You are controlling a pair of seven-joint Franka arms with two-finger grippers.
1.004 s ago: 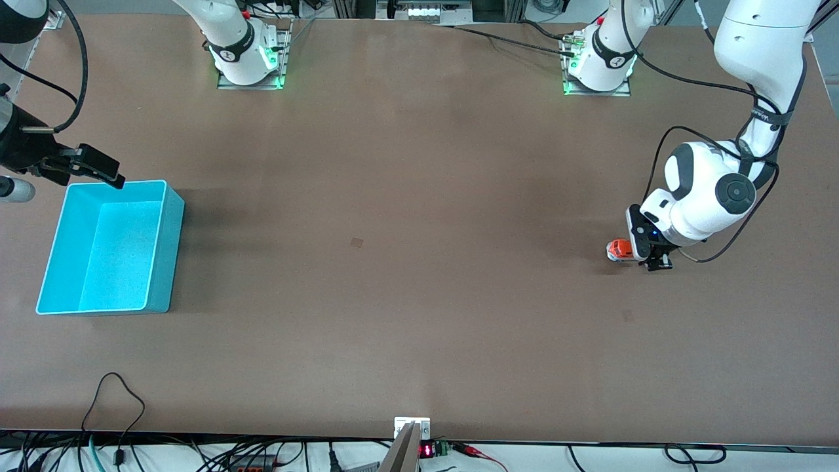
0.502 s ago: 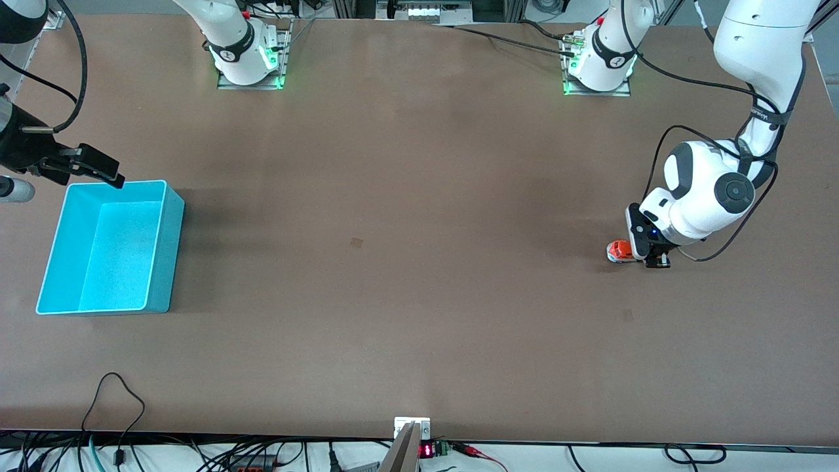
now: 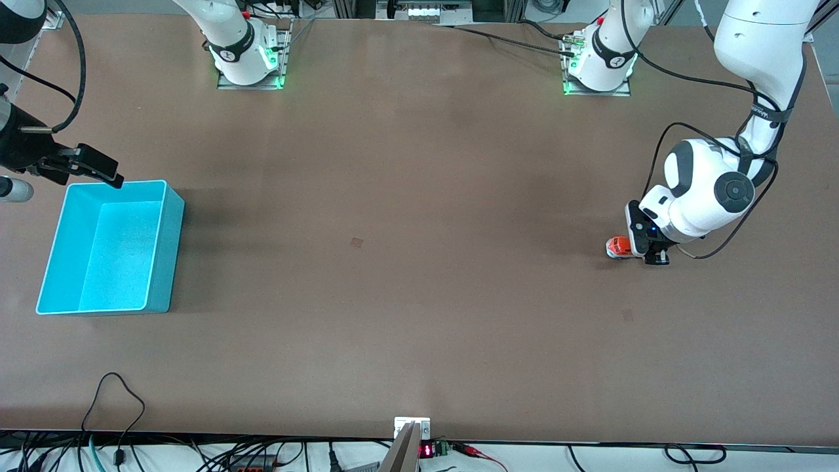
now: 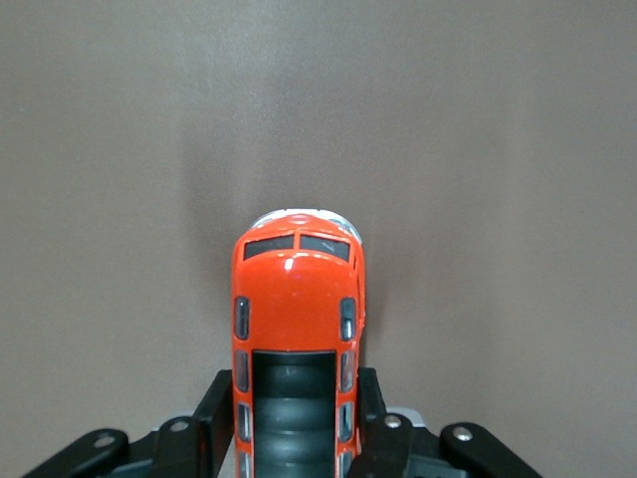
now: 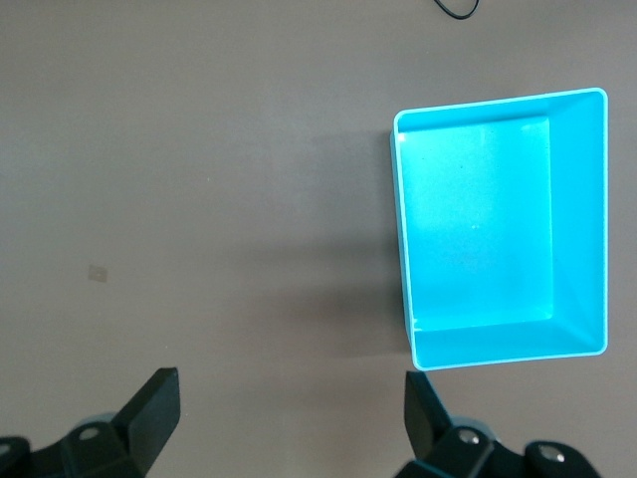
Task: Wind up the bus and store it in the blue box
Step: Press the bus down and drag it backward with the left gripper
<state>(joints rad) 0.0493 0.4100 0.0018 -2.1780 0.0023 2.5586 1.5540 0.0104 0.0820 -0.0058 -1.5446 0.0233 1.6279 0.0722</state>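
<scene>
Left gripper (image 4: pixel 294 438) fingers clenched on the bus (image 4: pixel 296 329); right gripper (image 5: pixel 289 403) fingers spread wide, holding nothing.

Light fell evenly and brightly from overhead, leaving soft shadows on the brown table (image 3: pixel 419 196) beside the blue box (image 3: pixel 105 246). A small glare spot shone on the bus (image 4: pixel 297 299) roof; everything stayed sharp.
</scene>
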